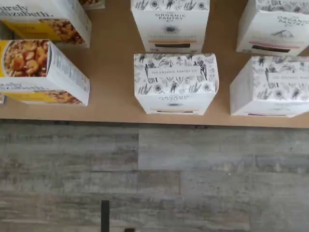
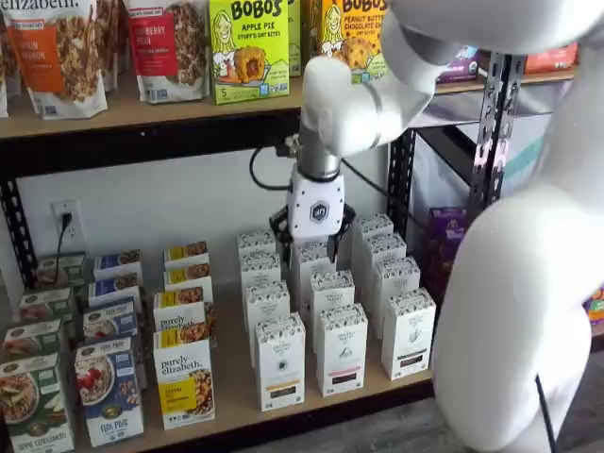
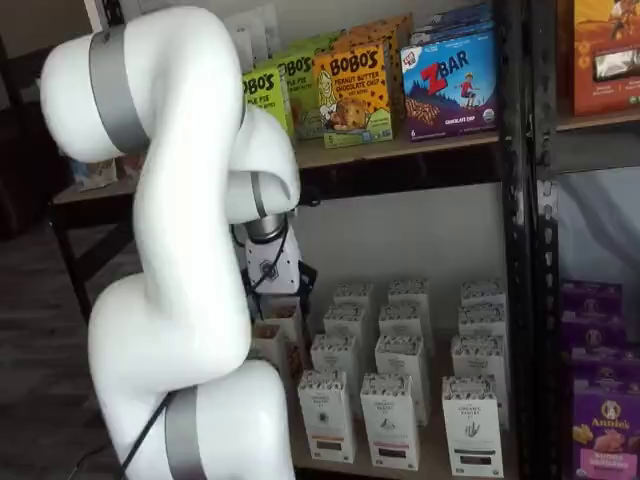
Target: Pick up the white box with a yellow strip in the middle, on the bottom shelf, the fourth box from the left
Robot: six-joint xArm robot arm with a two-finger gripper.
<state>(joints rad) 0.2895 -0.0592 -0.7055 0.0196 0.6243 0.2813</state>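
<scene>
The white box (image 2: 279, 361) stands upright at the front of the leftmost column of white cartons on the bottom shelf (image 2: 236, 401). It also shows in a shelf view as the front carton (image 3: 326, 415). In the wrist view I look down on its speckled top (image 1: 175, 82), with an orange strip low on its front, near the shelf's front edge (image 1: 111, 96). My gripper (image 2: 313, 236) hangs in front of the white cartons, well above the white box and apart from it. Its black fingers are spread to either side of the white body and hold nothing.
Alike white cartons with pinkish or dark strips (image 2: 342, 349) (image 2: 409, 332) stand right of the white box. Purely elizabeth boxes (image 2: 184, 385) (image 1: 43, 72) stand left of it. More cartons stand behind (image 1: 170, 24). Grey plank floor (image 1: 154, 174) lies before the shelf. The white arm (image 3: 190, 260) hides part of the shelves.
</scene>
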